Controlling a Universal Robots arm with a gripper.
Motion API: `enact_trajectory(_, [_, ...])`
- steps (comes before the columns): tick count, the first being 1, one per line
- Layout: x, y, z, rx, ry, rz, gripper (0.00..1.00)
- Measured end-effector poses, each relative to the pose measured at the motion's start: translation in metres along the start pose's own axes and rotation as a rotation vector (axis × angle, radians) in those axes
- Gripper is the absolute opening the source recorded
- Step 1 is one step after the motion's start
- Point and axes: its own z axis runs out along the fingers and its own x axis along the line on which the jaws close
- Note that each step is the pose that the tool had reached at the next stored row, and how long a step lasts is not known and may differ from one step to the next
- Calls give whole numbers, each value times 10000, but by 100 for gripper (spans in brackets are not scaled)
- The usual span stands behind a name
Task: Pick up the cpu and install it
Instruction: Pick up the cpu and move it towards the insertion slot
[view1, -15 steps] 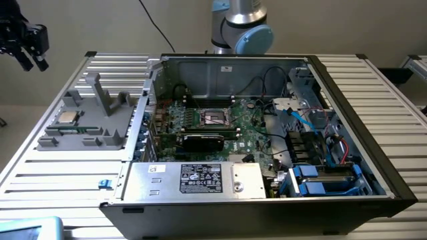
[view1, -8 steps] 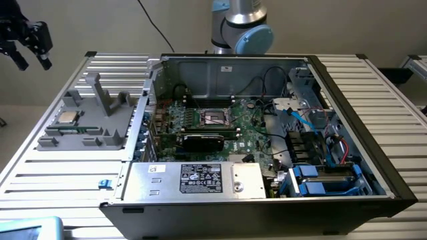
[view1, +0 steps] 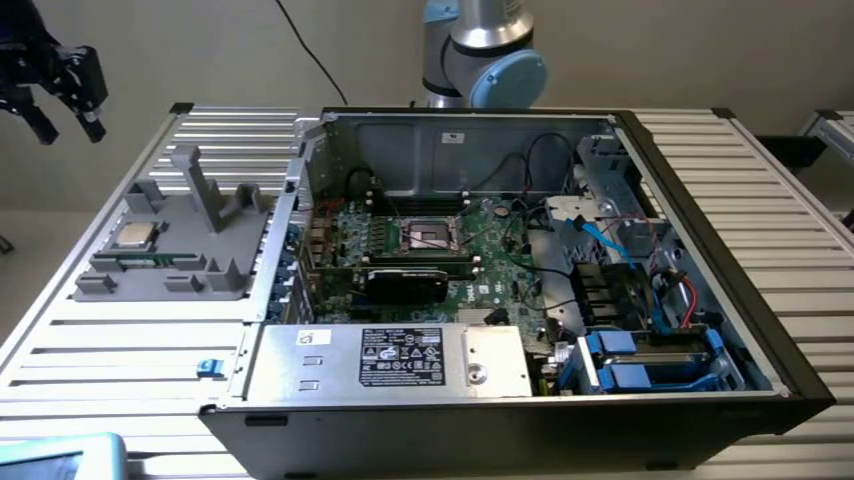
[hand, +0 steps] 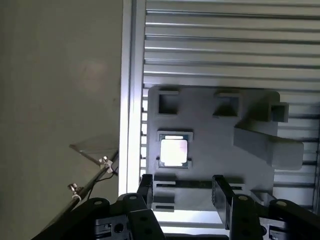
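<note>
1. The slatted metal table (view1: 747, 200) (hand: 225, 40) lies under the grey holder and extends past it on every side.
2. The open computer case (view1: 694, 250) stands just beside the grey holder, on the exterior view's right of it, with its board and cables exposed.
3. The robot arm (view1: 474, 50) rises behind the case, well apart from the grey holder.
4. The power supply (view1: 387, 360), a metal box with a label, sits in the near end of the case, to the exterior view's right of the grey holder.
5. The grey holder (view1: 200, 255) (hand: 215, 140) is a moulded block with recesses and upright posts.
6. The gripper (view1: 67, 125) (hand: 182, 192) hangs well above the grey holder. Its two black fingers (hand: 146, 190) are spread apart with nothing between them, and they touch nothing.
7. The dark socket (view1: 430, 235) with its metal frame sits on the board inside the case, well to the exterior view's right of the grey holder.
8. The green memory stick (view1: 147, 262) lies along a slot in the grey holder.
9. The cpu (view1: 135, 236) (hand: 173, 151) rests flat in a square recess of the grey holder, shiny top upward, clear of the fingers.
</note>
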Motion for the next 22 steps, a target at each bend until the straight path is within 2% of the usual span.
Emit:
enact_trajectory(5, [2, -1, 90, -2, 72, 1, 62])
enact_trajectory(6, [2, -1, 109, -2, 81, 1, 68])
enact_trajectory(9, [3, -2, 159, 5, 94, 0, 68])
enact_trajectory(11, [3, -2, 177, 61, 103, -1, 68])
enact_trajectory(14, [4, -1, 200, 223, 111, -2, 68])
enact_trajectory(17, [5, -4, 208, 190, 113, -3, 68])
enact_trajectory(22, [5, -3, 217, 171, 109, -1, 68])
